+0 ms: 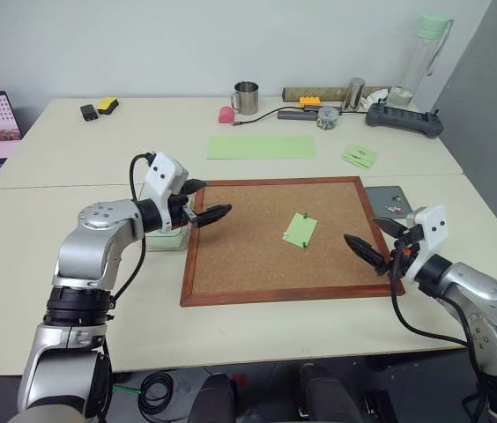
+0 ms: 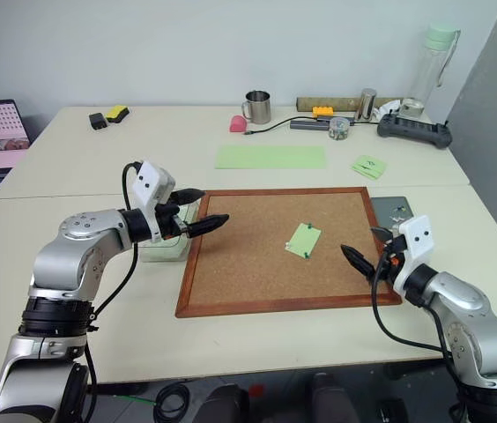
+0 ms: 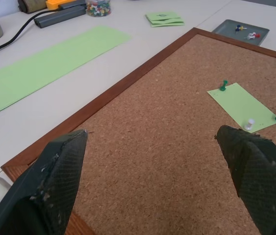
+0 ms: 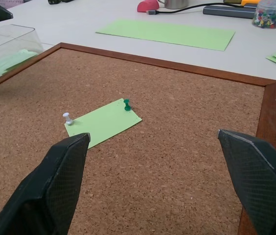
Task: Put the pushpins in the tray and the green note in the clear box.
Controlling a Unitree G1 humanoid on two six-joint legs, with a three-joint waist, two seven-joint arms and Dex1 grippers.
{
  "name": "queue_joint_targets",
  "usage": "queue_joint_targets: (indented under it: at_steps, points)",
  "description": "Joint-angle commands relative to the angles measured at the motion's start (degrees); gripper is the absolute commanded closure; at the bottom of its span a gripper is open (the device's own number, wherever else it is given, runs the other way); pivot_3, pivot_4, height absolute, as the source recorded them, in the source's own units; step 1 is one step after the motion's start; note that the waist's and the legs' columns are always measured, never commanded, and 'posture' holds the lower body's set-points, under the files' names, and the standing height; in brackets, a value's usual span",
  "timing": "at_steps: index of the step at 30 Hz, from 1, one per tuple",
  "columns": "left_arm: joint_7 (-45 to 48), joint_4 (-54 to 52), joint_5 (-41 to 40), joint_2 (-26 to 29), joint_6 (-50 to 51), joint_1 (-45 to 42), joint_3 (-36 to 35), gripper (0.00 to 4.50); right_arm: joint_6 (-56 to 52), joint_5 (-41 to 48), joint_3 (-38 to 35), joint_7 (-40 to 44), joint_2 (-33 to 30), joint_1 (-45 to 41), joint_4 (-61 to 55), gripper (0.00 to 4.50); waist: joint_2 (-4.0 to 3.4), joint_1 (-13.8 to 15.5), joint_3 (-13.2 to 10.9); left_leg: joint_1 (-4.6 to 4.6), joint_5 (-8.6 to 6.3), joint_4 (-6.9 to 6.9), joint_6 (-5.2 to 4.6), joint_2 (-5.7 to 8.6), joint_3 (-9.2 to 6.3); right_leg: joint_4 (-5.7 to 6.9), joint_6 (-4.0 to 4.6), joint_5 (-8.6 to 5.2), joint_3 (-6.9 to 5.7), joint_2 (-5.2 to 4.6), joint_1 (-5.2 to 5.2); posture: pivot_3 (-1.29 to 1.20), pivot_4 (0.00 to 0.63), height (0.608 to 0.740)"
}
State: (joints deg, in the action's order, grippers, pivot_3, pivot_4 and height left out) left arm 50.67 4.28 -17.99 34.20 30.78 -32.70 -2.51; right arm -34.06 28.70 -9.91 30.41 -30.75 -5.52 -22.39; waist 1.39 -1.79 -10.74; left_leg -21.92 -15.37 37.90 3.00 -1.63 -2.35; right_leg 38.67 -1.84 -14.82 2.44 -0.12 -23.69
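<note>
Table: we see a big pale table (image 1: pixel 72 291) with everything on it.
Corkboard: a wide cork board with a wood frame (image 1: pixel 191 264) lies flat in the middle, between our two arms.
Long strip: a long pale-green paper strip (image 1: pixel 262 147) lies behind the board.
Left gripper: our left gripper (image 1: pixel 204 208) hangs over the left edge of the board. Its two black fingers (image 3: pixel 55 181) stand wide apart and hold nothing.
Right gripper: our right gripper (image 1: pixel 374 240) hangs over the right edge of the board. Its fingers (image 4: pixel 59 181) are wide apart too, with nothing between them.
Clear box: the clear box (image 4: pixel 11 51) sits just beside the left side of the board, under our left gripper. Something pale green shows inside it.
Tray: the small grey tray (image 3: pixel 240 31) sits just off the board's far right corner. A few pins with coloured heads lie in it.
Green note: the green note (image 1: pixel 300 230) lies flat on the cork, a bit right of the middle.
Pushpins: we count three pushpins (image 3: pixel 223 86) stuck in the note, two green and one white.
</note>
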Motion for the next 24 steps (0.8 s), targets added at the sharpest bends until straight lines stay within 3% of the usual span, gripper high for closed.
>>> queue_joint_targets:
  at_steps: [1, 24]
  points:
    - [-0.5, -5.6, -1.1, -1.0, 0.0, 2.1, 0.8, 0.03, 1.6, 0.0, -0.5, -0.3, 0.6, 0.4, -2.4, 0.13, 0.00, 0.0, 0.0, 0.01, 0.00, 0.00, 0.00, 0.00, 0.01, 0.00, 0.00, 0.00, 0.02, 0.00, 0.00, 0.00, 0.150, 0.740]
    - [-7.5, -15.0, 0.8, -7.3, -2.8, 13.4, 5.4, 0.03, 3.5, -3.1, 3.4, -2.6, 5.1, -0.5, -0.8, 0.13, -0.01, 0.0, 0.0, 0.03, 0.00, 0.00, 0.00, 0.00, 0.01, 0.02, 0.00, 0.00, 0.04, 0.00, 0.01, 0.00, 0.150, 0.740]
